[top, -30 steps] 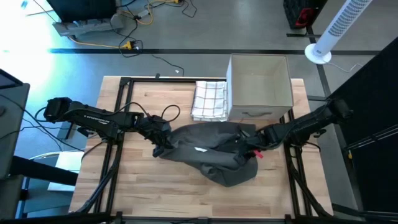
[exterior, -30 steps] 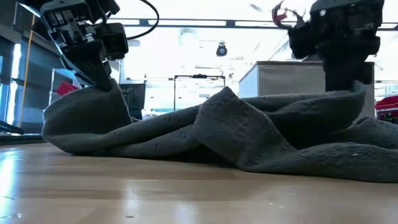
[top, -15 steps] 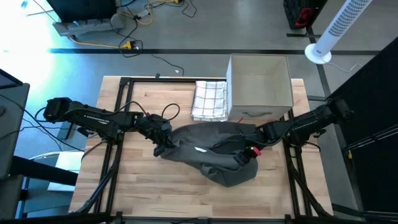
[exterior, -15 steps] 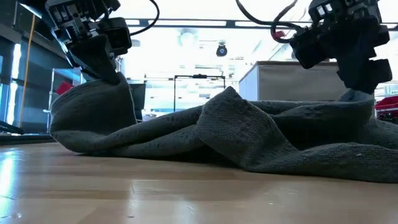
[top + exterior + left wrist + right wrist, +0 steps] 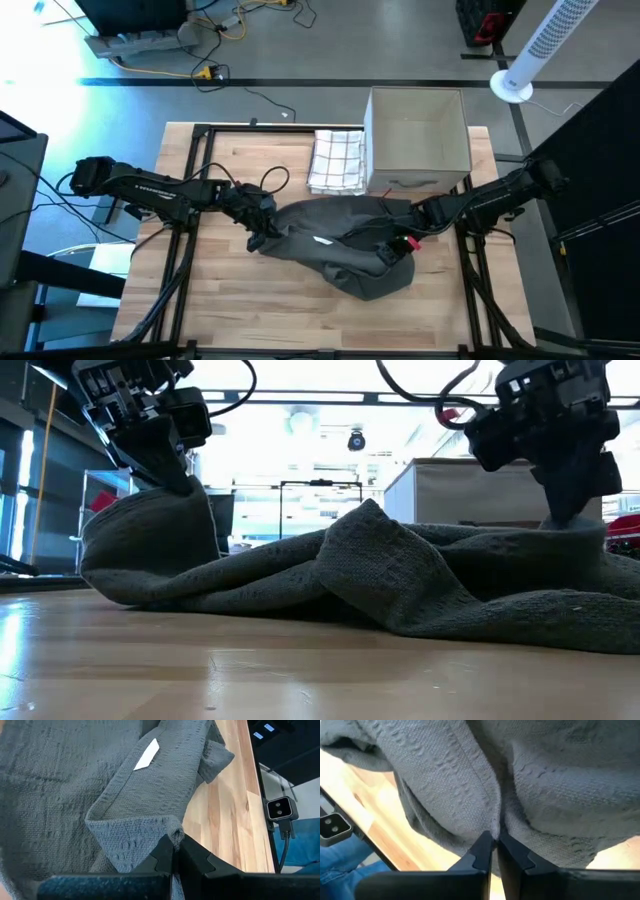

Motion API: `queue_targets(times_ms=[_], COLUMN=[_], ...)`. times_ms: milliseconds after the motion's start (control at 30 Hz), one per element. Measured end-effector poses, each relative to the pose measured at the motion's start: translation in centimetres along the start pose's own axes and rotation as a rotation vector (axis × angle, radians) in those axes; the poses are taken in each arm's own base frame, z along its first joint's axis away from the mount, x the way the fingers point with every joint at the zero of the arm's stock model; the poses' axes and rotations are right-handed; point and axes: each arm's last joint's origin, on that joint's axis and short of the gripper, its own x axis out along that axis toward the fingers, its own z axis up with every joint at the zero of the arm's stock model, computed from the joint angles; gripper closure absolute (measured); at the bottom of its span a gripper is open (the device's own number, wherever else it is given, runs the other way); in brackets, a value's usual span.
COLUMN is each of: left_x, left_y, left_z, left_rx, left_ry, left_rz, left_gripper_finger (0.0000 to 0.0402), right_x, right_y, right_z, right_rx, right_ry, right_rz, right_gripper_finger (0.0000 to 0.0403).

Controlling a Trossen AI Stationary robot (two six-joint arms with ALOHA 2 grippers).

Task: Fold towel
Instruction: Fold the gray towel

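wrist views only: left gripper (image 5: 173,851) and right gripper (image 5: 494,841) each pinched tight on a fold of grey towel (image 5: 340,245), bunched mid table (image 5: 230,300) before box (image 5: 418,140); overhead, both arms reaching low inward from opposite sides.

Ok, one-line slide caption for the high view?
Both arms pinch a crumpled grey towel mid-table: left hand at its left edge, right hand at its right side, checked cloth and box behind.

From my feed: grey concrete floor (image 5: 330,50) past the far edge, yellow cables (image 5: 225,25) snaking far left, white tower fan (image 5: 545,45) far right, and bright ceiling lights (image 5: 300,422) across the room.
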Motion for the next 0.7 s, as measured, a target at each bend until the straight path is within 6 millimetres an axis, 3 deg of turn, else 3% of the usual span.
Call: queue_targets(times_ms=[367, 567, 700], left_x=[-0.1, -1.2, -3.0], left_y=[0.1, -0.7, -1.6], left_z=[0.1, 1.8, 3.5], left_rx=[0.002, 0.030, 0.080], left_ry=[-0.025, -0.122, -0.182], left_rz=[0.050, 0.091, 0.077], left_gripper_finger=[0.0397, 0.0397, 0.0397], right_x=[-0.5, -4.8, -8.4], right_y=[0.8, 3.8, 5.6], right_z=[0.2, -0.3, -1.0], right_rx=[-0.034, -0.158, -0.216], right_ry=[-0.052, -0.131, -0.182], right_rz=[0.015, -0.025, -0.054], right_gripper_finger=[0.0402, 0.0402, 0.0402])
